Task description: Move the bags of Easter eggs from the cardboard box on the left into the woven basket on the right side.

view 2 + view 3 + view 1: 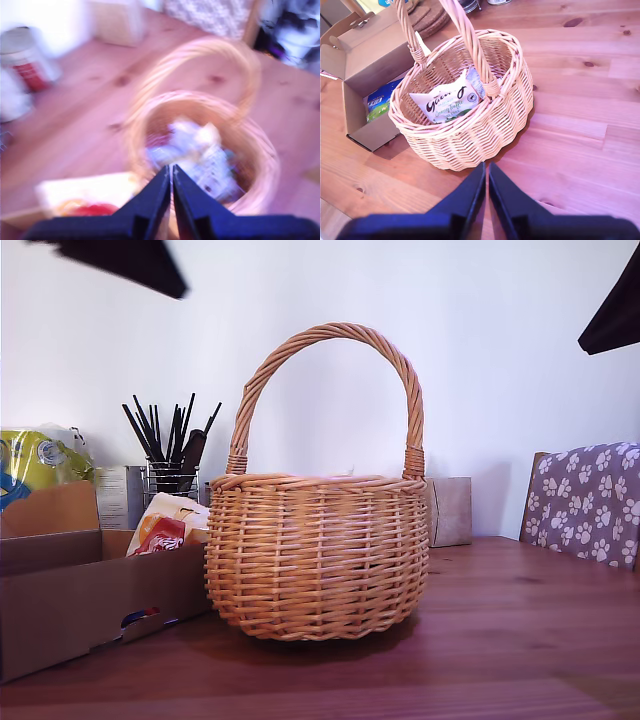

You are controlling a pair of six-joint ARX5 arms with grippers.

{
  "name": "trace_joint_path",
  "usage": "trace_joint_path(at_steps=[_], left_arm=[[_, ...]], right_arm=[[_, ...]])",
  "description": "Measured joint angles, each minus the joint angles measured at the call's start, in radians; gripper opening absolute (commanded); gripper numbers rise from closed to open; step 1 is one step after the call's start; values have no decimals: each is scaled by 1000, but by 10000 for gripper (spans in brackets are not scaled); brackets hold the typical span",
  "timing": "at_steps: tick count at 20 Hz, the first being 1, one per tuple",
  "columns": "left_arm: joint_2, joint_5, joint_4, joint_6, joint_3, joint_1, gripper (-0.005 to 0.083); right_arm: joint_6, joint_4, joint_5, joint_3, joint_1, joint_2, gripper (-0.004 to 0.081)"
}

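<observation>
**Wicker basket holds bags, both grippers hang empty above it**

Brown cardboard box (70, 605) stands at the exterior view's left on the wooden tabletop (500, 640), low and wide, with its long side running toward the woven basket (318, 555). An orange and red bag (160, 533) leans upright inside the box near the basket; in the second wrist view a blue and green bag (379, 100) lies flat on the box floor. Behind the box are a large yellow-green bag (30, 465) and a wire holder with dark sticks (170, 445).

The basket stands upright in the middle of the exterior view, just beside the box, its arched handle (330, 335) rising straight up. At the exterior view's right is a chair with paw-print fabric (590, 500).

My first gripper (171, 172) hangs over the basket; its dark fingers (150, 200) are clenched together, tips touching, grasping nothing. That view is blurred, but pale bags show in the basket directly beyond the fingertips.

My second gripper (486, 167) hangs above the tabletop beside the basket wall. Its fingers (510, 200) are also closed tip to tip, with nothing between them. Beyond them, inside the basket, a white bag (447, 102) with dark script lies tilted, its long axis across the basket under the handle, well apart from the fingertips.
</observation>
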Motion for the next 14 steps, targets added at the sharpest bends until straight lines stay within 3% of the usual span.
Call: trace_joint_path(at_steps=[2,5,6,9,10,14], left_arm=[[-124,58,113,17,-154,87,-24],[-183,113,112,51,-246,165,-6],[-171,125,100,66,-247,179,70],[-134,145,95,96,-247,194,725],[-113,120,109,100,-247,194,794],[54,102,171,174,-246,194,781]], right_arm=[[0,0,0,0,0,0,-12],[0,0,0,0,0,0,-12],[0,0,0,0,0,0,-12],[0,0,0,0,0,0,-12],[0,0,0,0,0,0,-12],[0,0,0,0,0,0,-12]])
